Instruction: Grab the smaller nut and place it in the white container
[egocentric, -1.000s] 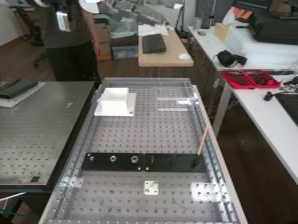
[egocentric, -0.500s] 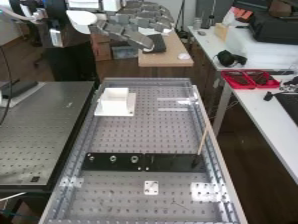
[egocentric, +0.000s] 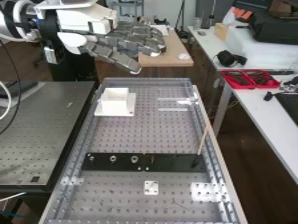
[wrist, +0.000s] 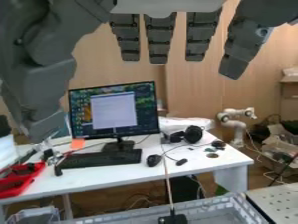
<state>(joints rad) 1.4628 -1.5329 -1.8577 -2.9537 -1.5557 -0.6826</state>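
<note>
Plate (egocentric: 151, 187), white and drilled, lies nearest on the bench (egocentric: 110, 197); clock readings below centred on the larger nut (egocentric: 113, 159), high view. Next out, black bar (egocentric: 169, 162): smaller nut (egocentric: 91, 158) stands on it at nine o'clock, bearing (egocentric: 134, 159) at three. Target apart from its neighbour, not grasped. Handling, judged: very light, rigid metal, not fragile; smooth faces may slip or roll if caught off-centre. Suggested hold: thumb and one fingertip on opposite sides, low but clear of the bar, light squeeze, then lift straight up. Main risk: knocking the larger nut. Thin stick (egocentric: 204, 136) leans up from the bar's far end at three. Farther, twelve o'clock: white container (egocentric: 116, 105), upright on its base. Beyond it, also twelve, the hand (egocentric: 118, 40) is raised above the bench's far end, fingers extended and spread, nothing held; wrist view agrees. Task at approach stage, by estimate; next move should bring the hand down toward six, then over to nine. Red tray (egocentric: 250, 86) on the side desk, two o'clock.
</note>
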